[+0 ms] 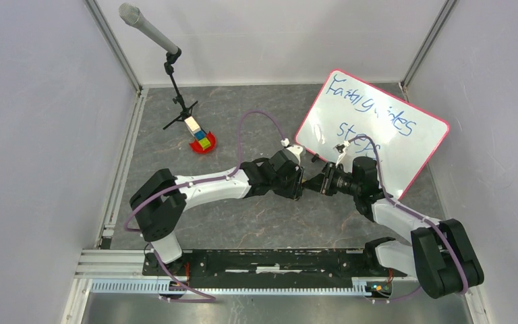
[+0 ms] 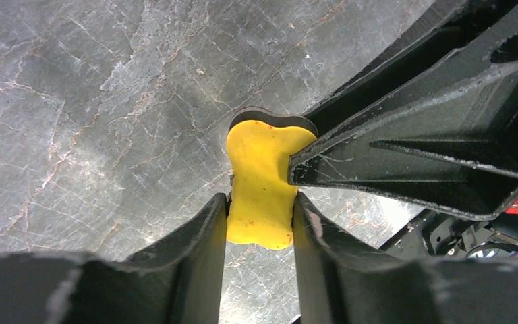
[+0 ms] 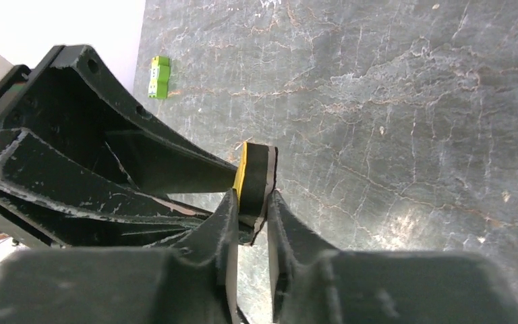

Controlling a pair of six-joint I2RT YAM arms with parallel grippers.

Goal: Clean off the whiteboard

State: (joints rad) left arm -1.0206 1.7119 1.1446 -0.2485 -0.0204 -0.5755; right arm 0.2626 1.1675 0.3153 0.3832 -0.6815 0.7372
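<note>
**Desk** (image 1: 243,223) — grey, marble-patterned; the whiteboard, microphone stand and blocks are being carried by it.

**Whiteboard** (image 1: 384,135) — white face, pink-red frame, blue handwriting being displayed across it. It is being accommodated at the far right of the desk, turned askew, with its near-left edge just behind the two wrists. Whether it is lying flat or propped up cannot be told.

**Left arm** (image 1: 202,185) and **right arm** (image 1: 405,216): both are being extended toward the middle of the desk, with their tips being held nose to nose.

**Microphone** (image 1: 150,28): is being supported on a black stand at the far left.

**Blocks** (image 1: 201,137): a white, blue and green stack, being cradled on a red dish beside the foot of the stand.

**Left end effector** (image 2: 261,206): is being opened around the eraser (image 2: 260,179), whose yellow face is still showing between both fingers.

**Right end effector** (image 3: 251,202): is being clamped across the edge of the same eraser, with the yellow and black layers being squeezed between its fingers.
</note>
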